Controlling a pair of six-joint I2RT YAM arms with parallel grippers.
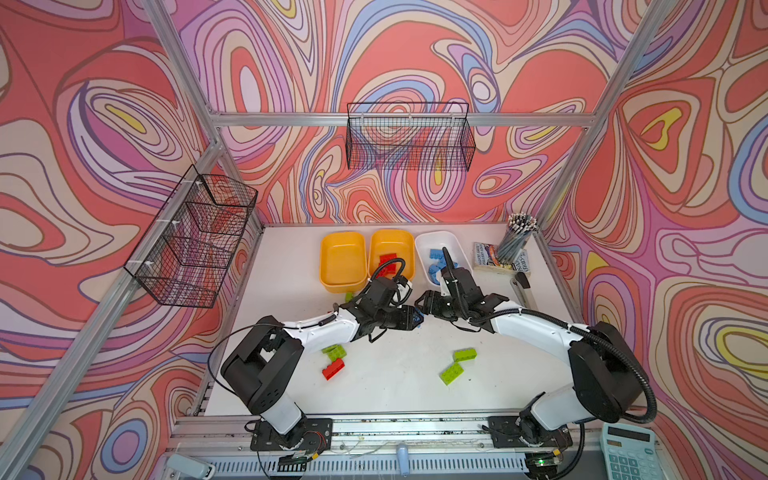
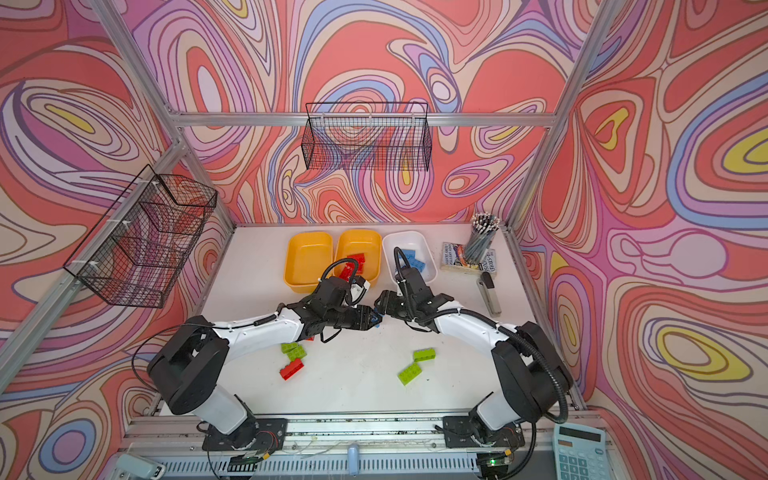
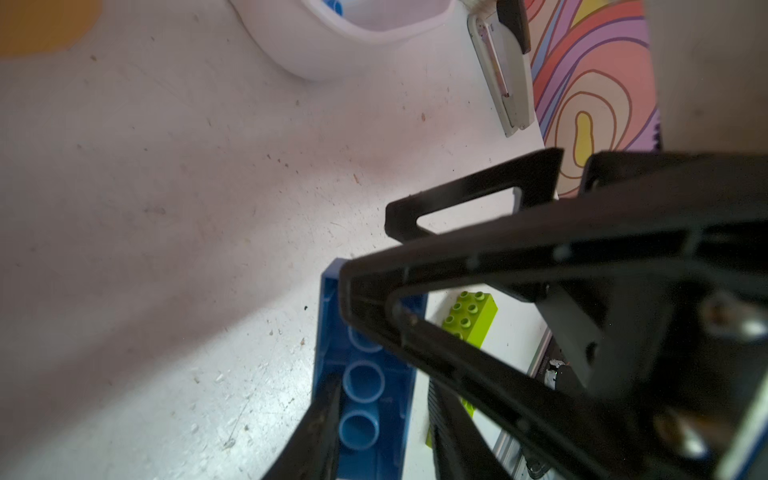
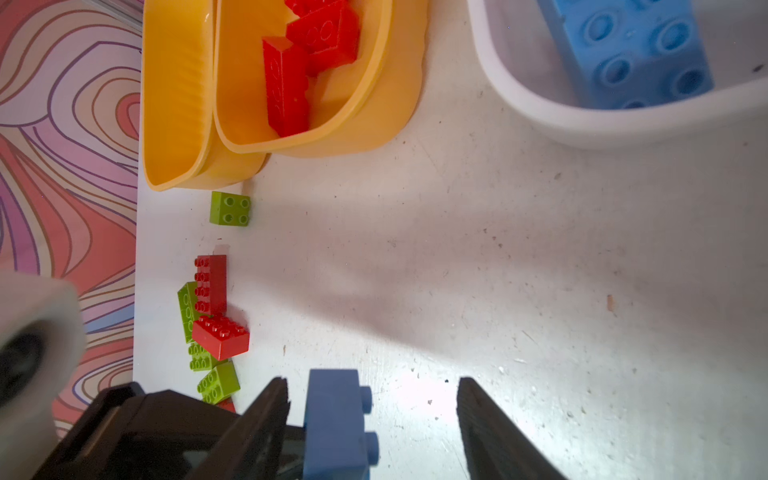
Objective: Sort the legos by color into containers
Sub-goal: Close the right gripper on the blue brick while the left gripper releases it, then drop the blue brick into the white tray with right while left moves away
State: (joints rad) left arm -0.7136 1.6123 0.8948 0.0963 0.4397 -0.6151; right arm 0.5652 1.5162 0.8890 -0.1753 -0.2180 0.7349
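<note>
Above the middle of the table my left gripper [image 1: 417,320] is shut on a light blue lego [image 1: 420,319], hollow underside up in the left wrist view [image 3: 365,395]. My right gripper [image 4: 374,415] faces it, open, with the same blue lego [image 4: 336,424] between its fingers [image 4: 266,415], close to one and clear of the other. At the back stand the containers: an empty yellow tub [image 1: 343,262], a yellow tub [image 1: 390,235] with red legos [image 4: 307,54], and a white tub [image 1: 436,237] with blue legos [image 4: 640,54]. Green [image 1: 464,354] and red [image 1: 333,369] legos lie loose on the table.
A small green brick [image 4: 230,208] sits in front of the empty yellow tub. A stapler [image 1: 523,286], a book [image 1: 484,253] and a pencil cup [image 1: 515,237] stand at the back right. Wire baskets [image 1: 409,137] hang on the walls. A calculator [image 1: 627,453] lies at the front right.
</note>
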